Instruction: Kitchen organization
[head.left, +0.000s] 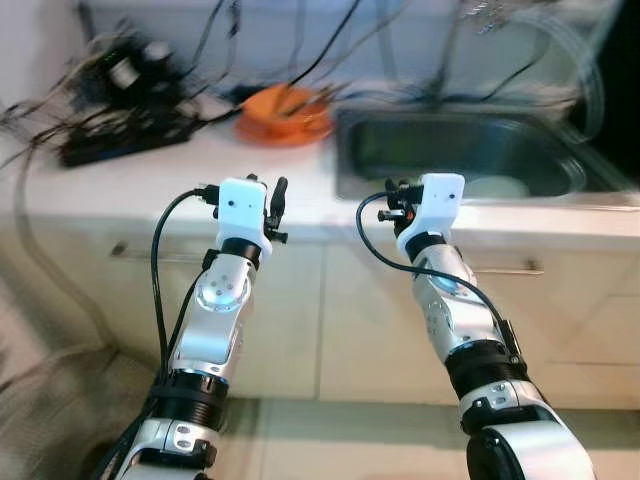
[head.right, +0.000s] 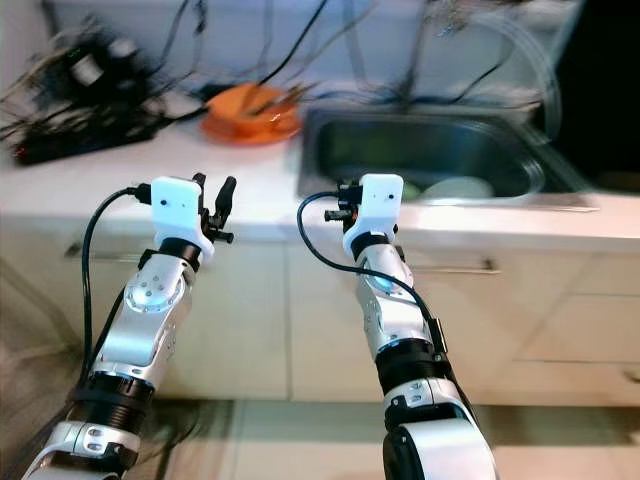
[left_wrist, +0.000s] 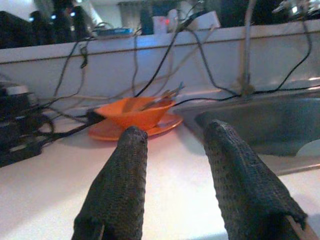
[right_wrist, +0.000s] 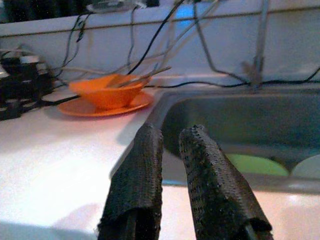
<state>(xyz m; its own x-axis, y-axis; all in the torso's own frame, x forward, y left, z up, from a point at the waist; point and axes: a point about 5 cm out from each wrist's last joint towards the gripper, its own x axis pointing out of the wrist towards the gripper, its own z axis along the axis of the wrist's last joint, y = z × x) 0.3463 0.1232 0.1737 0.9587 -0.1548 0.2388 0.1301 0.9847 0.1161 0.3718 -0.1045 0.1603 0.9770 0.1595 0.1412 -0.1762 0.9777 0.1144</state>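
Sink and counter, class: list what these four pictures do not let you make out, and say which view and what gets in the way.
- Sink contents: in the eye views the near wall hides most of the pale plate.
- Green dish: in the right wrist view the rim cuts off its lower part.
- Utensils in the orange bowl: too blurred to name.
- Black boxes and cables: blurred in the eye views, cut by the edge in the left wrist view.

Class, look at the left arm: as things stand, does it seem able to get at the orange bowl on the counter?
Probably yes. The left tool is raised at the counter's front edge with fingers apart, and bare countertop lies between it and the orange bowl. Cables sit nearby but don't cross that path. It would need to extend forward.
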